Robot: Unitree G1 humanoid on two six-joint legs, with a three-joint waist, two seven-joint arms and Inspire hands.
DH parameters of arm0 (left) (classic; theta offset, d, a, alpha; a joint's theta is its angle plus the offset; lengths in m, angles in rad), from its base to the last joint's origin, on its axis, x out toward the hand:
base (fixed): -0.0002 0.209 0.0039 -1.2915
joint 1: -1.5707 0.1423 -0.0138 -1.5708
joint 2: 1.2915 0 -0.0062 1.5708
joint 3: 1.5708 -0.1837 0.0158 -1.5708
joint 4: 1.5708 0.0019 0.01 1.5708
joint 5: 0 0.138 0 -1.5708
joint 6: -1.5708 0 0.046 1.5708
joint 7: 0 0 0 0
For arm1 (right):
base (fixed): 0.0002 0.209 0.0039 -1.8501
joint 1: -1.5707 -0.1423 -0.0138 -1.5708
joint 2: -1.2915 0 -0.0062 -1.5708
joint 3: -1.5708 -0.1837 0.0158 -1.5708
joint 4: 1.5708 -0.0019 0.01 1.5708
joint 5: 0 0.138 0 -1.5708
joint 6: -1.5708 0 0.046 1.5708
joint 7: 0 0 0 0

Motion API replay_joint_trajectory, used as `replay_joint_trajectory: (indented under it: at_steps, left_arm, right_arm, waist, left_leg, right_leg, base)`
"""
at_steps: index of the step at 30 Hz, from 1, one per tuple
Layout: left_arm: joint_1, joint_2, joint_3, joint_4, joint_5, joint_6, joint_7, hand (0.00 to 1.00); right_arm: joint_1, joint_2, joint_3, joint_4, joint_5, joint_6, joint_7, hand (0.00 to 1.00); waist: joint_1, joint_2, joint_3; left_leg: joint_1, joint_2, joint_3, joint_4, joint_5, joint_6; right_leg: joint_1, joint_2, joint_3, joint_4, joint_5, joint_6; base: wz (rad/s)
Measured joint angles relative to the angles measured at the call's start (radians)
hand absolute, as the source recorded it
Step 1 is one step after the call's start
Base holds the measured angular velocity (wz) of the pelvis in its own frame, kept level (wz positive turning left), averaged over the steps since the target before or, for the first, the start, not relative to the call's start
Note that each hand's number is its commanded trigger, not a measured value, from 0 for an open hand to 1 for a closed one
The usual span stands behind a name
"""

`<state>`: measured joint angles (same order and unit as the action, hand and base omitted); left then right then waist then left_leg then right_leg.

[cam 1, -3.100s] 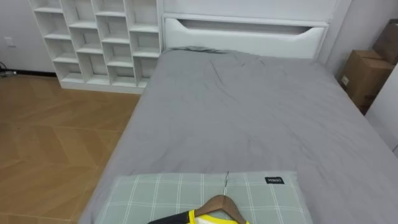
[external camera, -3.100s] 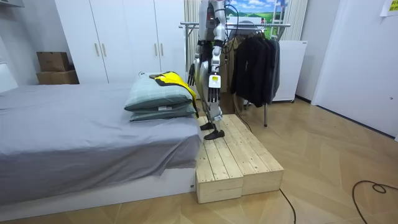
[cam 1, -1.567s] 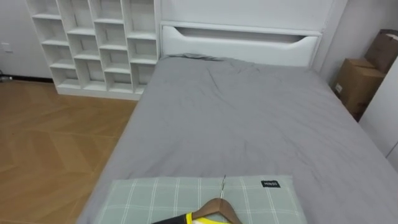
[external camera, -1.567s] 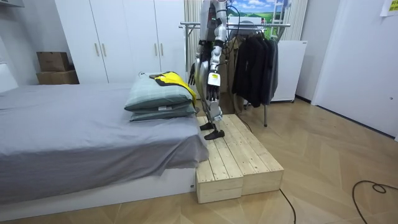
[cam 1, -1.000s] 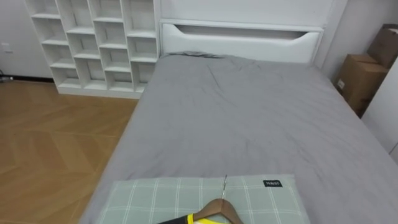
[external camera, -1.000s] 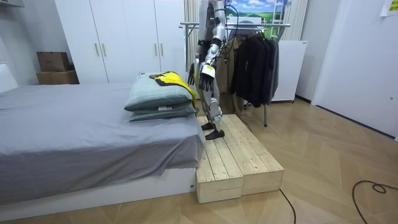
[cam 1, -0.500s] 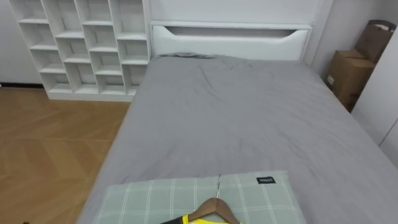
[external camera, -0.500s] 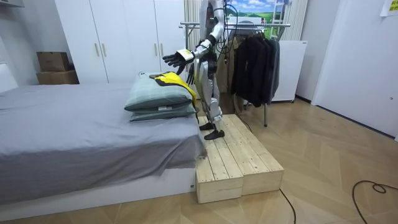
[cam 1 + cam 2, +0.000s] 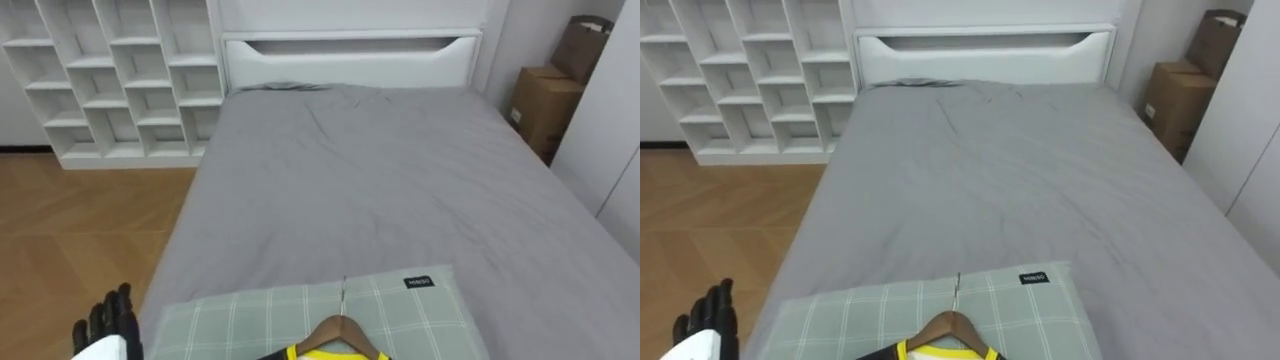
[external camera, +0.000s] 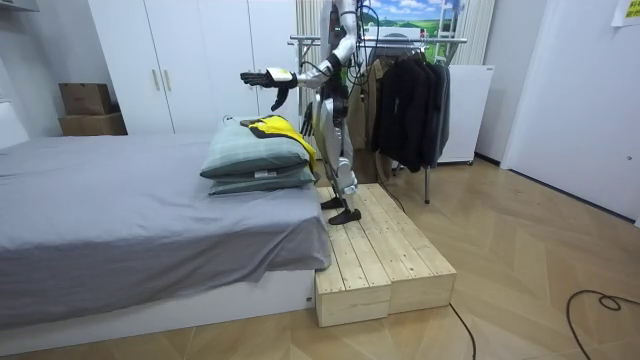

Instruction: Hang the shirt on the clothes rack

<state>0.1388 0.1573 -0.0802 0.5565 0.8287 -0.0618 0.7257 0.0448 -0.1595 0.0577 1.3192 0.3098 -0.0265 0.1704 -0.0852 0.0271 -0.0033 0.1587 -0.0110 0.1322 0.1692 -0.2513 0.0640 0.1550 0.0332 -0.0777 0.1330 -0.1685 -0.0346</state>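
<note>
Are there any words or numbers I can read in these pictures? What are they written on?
Small dark tag on the green checked pillow: white print, too small to read.
White sticker on the cardboard box: too small to read.
Yellow sign on the wall, room view: too blurred to read.
So no text here is readable.

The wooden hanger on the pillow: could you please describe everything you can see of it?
The wooden hanger lies flat on the green checked pillow at the near end of the bed. Its brown curved shoulders carry a yellow garment; its thin metal hook points towards the headboard. The left hand is open, apart from it.
</note>
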Motion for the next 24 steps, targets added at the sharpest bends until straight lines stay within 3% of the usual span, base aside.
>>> replay_joint_trajectory:
  at_steps: [7,11,15,24]
  left_arm:
    - [-0.007,0.022,-0.035,-0.127,0.018,-0.014,-0.041,0.0]
    - [-0.011,0.027,-0.049,-0.179,0.017,-0.015,-0.053,0.0]
    - [-0.012,0.043,-0.089,-0.226,0.017,-0.016,-0.092,0.0]
    - [-0.046,0.046,-0.091,-0.293,0.009,-0.026,-0.151,0.0]
  right_arm:
    - [-0.004,-0.002,0.0,0.0,-0.011,-0.002,0.007,0.0]
    - [-0.021,-0.002,-0.001,0.0,-0.04,-0.004,0.014,0.0]
    - [-0.025,-0.002,-0.001,0.001,-0.039,-0.006,0.016,0.0]
    - [-0.028,-0.002,-0.004,0.008,-0.035,-0.009,0.019,0.0]
  waist:
    - [-0.005,-0.001,0.0029]
    - [-0.017,-0.003,0.0138]
    - [-0.022,0.0,0.0121]
    - [-0.056,0.004,0.0083]
  left_leg:
    - [0.002,0.0,0.001,0.006,0.0,0.0]
    - [0.0,-0.001,0.0,0.003,0.0,0.0]
    - [-0.013,-0.001,0.0,0.004,0.0,0.0]
    - [-0.006,-0.001,0.002,0.018,0.001,0.0]
  right_leg:
    - [0.001,0.0,0.014,-0.001,0.0,0.0]
    - [-0.002,0.001,0.021,-0.001,0.0,0.0]
    - [-0.006,0.001,0.02,0.0,0.0,0.0]
    - [0.002,-0.008,0.024,-0.001,0.0,0.0]
  base:
    - [-0.02]
    - [0.0]
    - [0.0]
    - [-0.01]
